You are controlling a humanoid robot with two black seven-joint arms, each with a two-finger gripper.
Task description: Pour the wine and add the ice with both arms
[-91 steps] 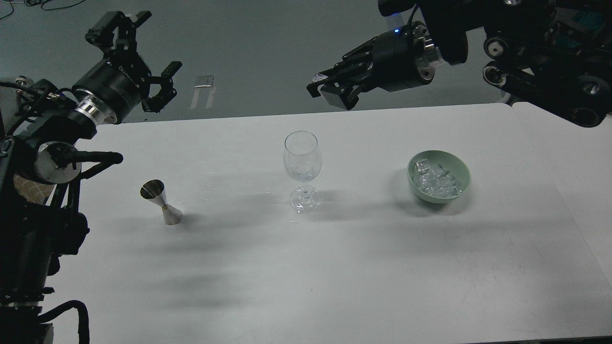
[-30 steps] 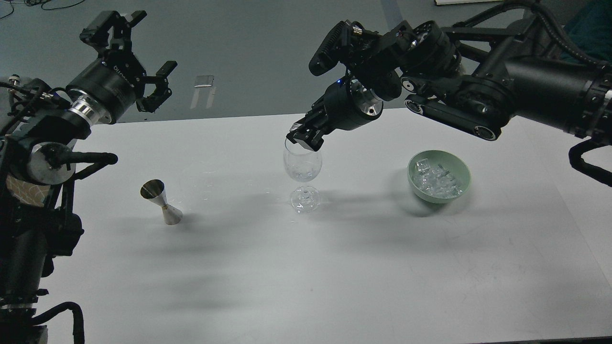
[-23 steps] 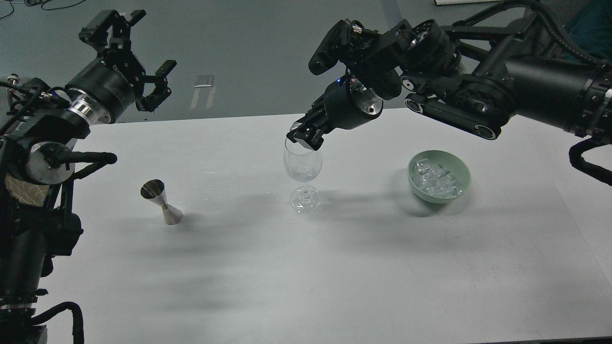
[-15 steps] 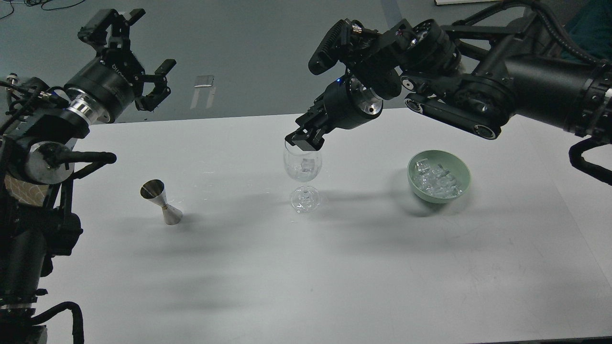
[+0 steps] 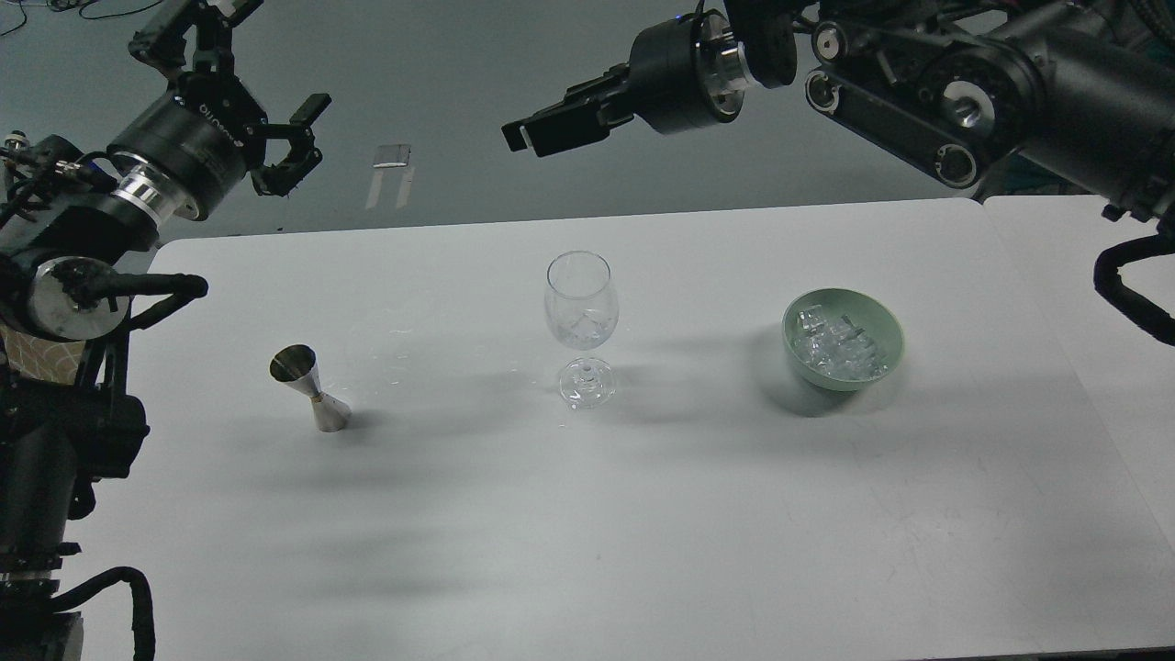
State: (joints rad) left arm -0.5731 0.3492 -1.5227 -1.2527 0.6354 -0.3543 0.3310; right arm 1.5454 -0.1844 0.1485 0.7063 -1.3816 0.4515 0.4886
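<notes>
Your right end effector [image 5: 537, 136] hangs high beyond the surface [image 5: 587, 514], fingers drawn close and apparently empty, though you cannot tell for certain at this angle. The wine glass [image 5: 580, 312] stands upright well below it and toward you, stem vertical, with a glassy lump of ice [image 5: 578, 323] in the bottom of its clear bowl; whether wine is in there too cannot be read. More ice [image 5: 837, 349], small clear cubes, fills the smooth green bowl [image 5: 879, 321] below and to that end effector's right, so the right arm is nearer for another cube. Your left end effector [image 5: 266, 138] is spread wide, holding nothing; the shiny metal jigger [image 5: 312, 390], hourglass-shaped and upright, sits below it.
</notes>
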